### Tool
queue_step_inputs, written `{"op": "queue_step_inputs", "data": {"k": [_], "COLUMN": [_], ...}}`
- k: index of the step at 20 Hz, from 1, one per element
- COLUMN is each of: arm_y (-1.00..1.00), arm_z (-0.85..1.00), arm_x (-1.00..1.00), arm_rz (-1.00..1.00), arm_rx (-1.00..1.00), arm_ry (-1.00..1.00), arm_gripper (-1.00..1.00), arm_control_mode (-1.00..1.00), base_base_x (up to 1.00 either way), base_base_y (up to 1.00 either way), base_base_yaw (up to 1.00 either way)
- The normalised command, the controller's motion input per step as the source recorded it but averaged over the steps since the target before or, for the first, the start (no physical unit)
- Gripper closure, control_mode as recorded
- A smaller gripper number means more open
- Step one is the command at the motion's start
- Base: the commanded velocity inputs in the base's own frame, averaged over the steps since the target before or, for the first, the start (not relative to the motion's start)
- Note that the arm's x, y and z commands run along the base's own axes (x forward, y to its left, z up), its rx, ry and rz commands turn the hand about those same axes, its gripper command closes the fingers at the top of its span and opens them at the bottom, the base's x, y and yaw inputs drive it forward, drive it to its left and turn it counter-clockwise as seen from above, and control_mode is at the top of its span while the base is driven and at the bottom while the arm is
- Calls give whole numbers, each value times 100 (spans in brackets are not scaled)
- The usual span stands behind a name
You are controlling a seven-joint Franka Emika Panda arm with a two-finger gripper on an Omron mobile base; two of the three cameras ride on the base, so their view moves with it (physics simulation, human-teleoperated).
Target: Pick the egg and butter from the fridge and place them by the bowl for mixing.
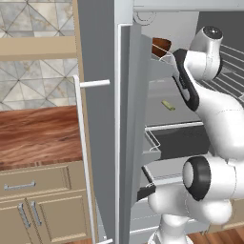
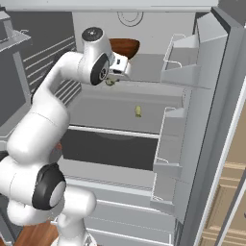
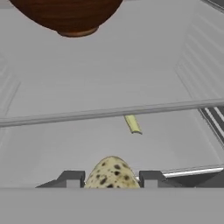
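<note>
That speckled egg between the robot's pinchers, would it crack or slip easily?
Probably fragile: the egg looks thin-shelled, so a hard squeeze might crack it. Its rounded, smooth sides sit between the gripper tips, so it may slip. Set down, it would likely roll.

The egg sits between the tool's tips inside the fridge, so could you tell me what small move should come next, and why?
Probably draw the tool straight back out of the fridge: its tips are shut on the speckled egg, and the brown bowl lies ahead.
</note>
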Motion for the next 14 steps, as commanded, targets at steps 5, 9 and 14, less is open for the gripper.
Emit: {"op": "queue_step_inputs", "data": {"k": [5,9,14], "arm_y": [22,15,3], "arm_z": [-8,0,-18], "arm_x": [-100,-100,-100], "arm_rz": [-4,-2,0], "arm_rx": [0,0,3], "arm_ry": [21,31,20], "arm_gripper": [100,100,100], "arm_control_mode": [-100,-100,-100], "base_base_x": [0,0,0], "base_base_y": [0,0,0], "base_base_yaw": [0,0,0]}}
